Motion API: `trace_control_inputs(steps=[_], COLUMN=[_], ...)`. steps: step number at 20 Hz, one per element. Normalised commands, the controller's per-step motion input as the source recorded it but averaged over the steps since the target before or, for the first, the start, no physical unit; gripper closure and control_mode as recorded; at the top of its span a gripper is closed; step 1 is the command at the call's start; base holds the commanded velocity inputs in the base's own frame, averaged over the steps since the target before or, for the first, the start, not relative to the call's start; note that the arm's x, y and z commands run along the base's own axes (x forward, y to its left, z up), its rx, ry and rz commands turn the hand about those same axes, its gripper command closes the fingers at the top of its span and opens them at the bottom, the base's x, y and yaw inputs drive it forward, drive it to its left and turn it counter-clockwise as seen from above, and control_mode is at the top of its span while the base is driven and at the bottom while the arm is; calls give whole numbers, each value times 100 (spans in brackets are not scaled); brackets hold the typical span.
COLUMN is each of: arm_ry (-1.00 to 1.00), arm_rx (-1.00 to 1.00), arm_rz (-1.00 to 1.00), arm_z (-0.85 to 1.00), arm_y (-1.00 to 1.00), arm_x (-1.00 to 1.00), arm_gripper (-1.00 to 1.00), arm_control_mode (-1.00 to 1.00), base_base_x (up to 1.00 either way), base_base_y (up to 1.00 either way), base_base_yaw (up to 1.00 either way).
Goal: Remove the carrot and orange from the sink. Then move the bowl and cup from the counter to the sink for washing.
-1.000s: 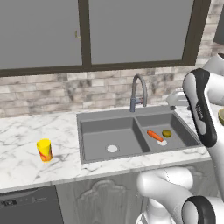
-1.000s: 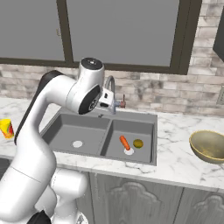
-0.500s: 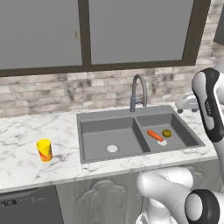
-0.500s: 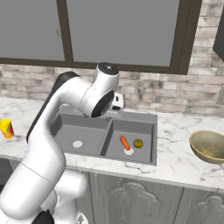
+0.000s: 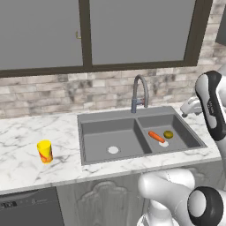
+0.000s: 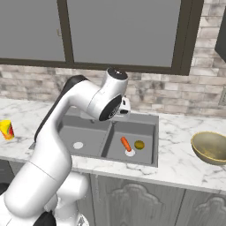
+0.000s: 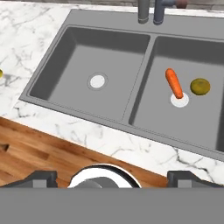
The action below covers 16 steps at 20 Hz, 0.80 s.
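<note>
The marble counter (image 5: 26, 167) carries the dark double sink (image 7: 109, 70). A wide bowl (image 6: 211, 146) sits on the counter right of the sink, a yellow cup (image 5: 44, 151) well to its left. The gripper (image 7: 112, 177), fingers spread and empty, hangs above the sink's front edge. In the right basin, the carrot (image 7: 174, 83) overlaps the drain, with the orange (image 7: 200, 86) just beside it.

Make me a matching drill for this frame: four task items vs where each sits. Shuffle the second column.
Things:
1. carrot
2. orange
3. bowl
4. cup

Places:
A. on the counter left of the sink
B. right basin, one end at the drain
C. on the counter right of the sink
D. right basin, on the side of the drain away from the left basin

Pairs: 1-B, 2-D, 3-C, 4-A
</note>
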Motion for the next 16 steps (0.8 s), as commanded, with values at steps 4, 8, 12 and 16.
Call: trace_control_inputs(steps=[4,8,12,16], arm_ry=[4,10,4,1], arm_rx=[-12,-12,-7,-1], arm_rz=[0,0,3,7], arm_z=[-20,-22,-24,-21], arm_y=[-6,-9,-12,-12], arm_x=[15,10,3,5], arm_gripper=[-100,-100,-100,-100], arm_control_mode=[-100,-100,-100,-100], base_base_x=[0,0,0,0], base_base_y=[0,0,0,0], base_base_yaw=[0,0,0,0])
